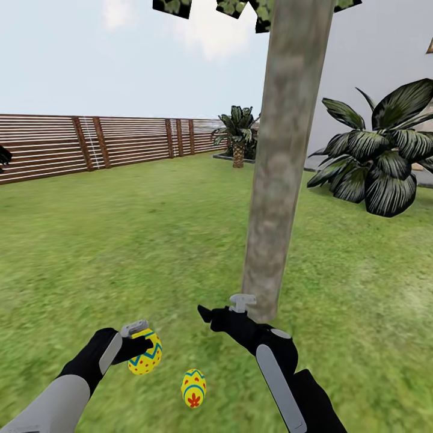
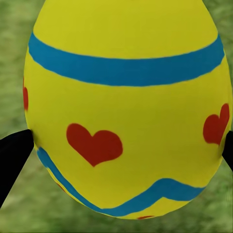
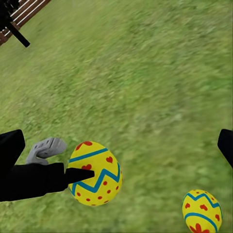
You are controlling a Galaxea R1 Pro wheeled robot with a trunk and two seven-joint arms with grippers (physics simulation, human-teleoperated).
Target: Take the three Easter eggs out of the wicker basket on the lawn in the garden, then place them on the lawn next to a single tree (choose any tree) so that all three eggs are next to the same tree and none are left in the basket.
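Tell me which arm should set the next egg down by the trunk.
Left. The left gripper already holds an egg in its jaws, just above the lawn near the tree. The right gripper looks empty, its jaws spread; another egg already lies on the grass.

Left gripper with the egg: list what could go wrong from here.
1. The left gripper holds its egg above the lawn; released from there, the round egg could roll away from the tree.
2. Another egg lies on the grass just beside; a drop could knock it.
3. The open right gripper hovers close by, so the arms could collide.
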